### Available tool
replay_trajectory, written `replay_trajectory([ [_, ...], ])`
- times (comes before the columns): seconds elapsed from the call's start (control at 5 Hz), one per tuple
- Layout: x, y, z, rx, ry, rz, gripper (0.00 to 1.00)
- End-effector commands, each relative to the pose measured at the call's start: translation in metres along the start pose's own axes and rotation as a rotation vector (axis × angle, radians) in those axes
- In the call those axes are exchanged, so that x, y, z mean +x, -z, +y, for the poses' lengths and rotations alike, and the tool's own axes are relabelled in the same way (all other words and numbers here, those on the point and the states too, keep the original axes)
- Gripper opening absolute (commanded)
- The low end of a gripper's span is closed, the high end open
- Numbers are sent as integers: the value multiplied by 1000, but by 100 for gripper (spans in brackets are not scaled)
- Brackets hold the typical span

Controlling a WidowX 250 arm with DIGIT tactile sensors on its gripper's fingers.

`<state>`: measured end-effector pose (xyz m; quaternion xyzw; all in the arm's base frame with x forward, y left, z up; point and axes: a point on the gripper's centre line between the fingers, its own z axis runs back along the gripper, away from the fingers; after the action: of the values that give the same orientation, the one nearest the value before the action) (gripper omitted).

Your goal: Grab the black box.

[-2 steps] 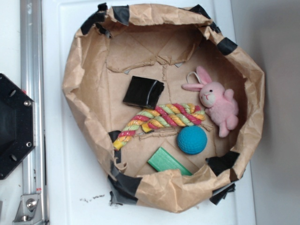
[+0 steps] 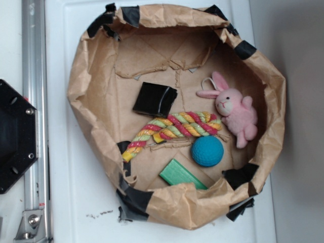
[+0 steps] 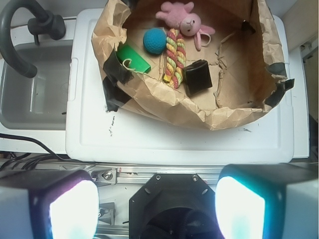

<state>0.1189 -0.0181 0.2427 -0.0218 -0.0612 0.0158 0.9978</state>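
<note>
The robot's base [image 2: 15, 136] is a black, matte, many-sided plate at the left edge of the exterior view, with small silver screws set near its corners. In the wrist view the same base [image 3: 172, 201] appears as a black angular housing with several small screws along its upper face and a dark rounded hollow below. The gripper [image 3: 157, 209] shows two dark grey fingers [image 3: 47, 206] whose inner pads glow pale, one pinkish-white and the other cyan-tinged, probably from glare.
</note>
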Motion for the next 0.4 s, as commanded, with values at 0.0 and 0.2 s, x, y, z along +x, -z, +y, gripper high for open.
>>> replay_trajectory([
  [0.0,46,64,26,-4,-89,7,100],
  [0.2,61,101,61,-15,-89,46,100],
])
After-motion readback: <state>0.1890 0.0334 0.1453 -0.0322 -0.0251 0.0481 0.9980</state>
